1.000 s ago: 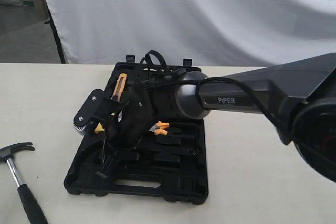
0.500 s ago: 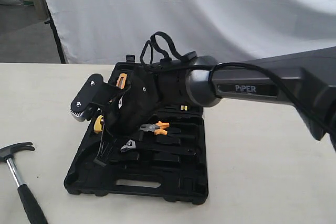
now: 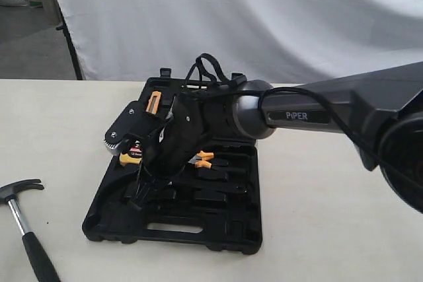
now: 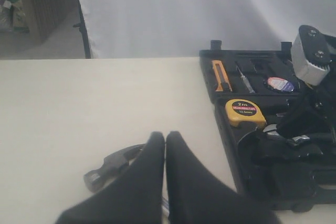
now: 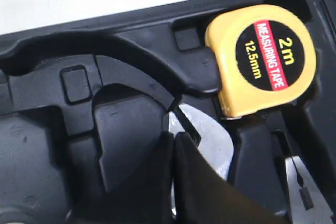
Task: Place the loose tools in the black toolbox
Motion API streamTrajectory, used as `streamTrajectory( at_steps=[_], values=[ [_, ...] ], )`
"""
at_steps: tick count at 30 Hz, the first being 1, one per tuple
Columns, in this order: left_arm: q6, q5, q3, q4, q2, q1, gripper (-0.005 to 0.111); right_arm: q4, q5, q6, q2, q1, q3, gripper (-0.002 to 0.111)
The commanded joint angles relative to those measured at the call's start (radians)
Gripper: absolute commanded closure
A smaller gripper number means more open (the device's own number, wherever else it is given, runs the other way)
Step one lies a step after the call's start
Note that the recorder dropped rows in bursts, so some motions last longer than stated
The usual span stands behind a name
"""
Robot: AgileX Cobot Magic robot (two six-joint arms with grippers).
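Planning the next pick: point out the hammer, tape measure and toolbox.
hammer (image 3: pixel 18 191), exterior view, on its head
tape measure (image 5: pixel 265 59), right wrist view, on its printed face
toolbox (image 3: pixel 228 239), exterior view, on its front rim

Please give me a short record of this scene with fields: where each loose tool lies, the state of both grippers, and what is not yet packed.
hammer: on the table, outside the black toolbox
adjustable wrench: in the toolbox, beside the yellow tape measure
tape roll: in the toolbox, in the half with the orange knife
left gripper: shut, empty, near the hammer head
right gripper: shut, tips at the wrench head
not yet packed: hammer
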Motion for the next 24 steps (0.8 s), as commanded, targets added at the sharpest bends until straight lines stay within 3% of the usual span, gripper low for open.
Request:
streamTrajectory(
  at_steps=[1, 11, 16, 19, 24],
  values=[
    [-0.008, -0.002, 0.003, 0.005, -0.004, -0.008, 0.106, -0.031, 0.063, 0.004, 0.004, -0.015, 0.015, 0.109],
    [-0.008, -0.002, 0.003, 0.005, -0.004, -0.008, 0.106, -0.039, 0.158, 0.040, -0.214, -0.048, 0.015, 0.109],
    [-0.008, -0.002, 0.003, 0.005, -0.004, -0.008, 0.106, -0.125, 0.195, 0.123, -0.212, -0.051, 0.015, 0.105],
    [-0.008, -0.002, 0.003, 0.005, -0.004, -0.008, 0.106, -0.164, 0.195, 0.173, -0.184, -0.050, 0.015, 0.083],
    [-0.008, -0.002, 0.003, 0.005, -0.004, -0.008, 0.106, -0.185, 0.227, 0.150, -0.145, -0.050, 0.015, 0.028]
  ],
)
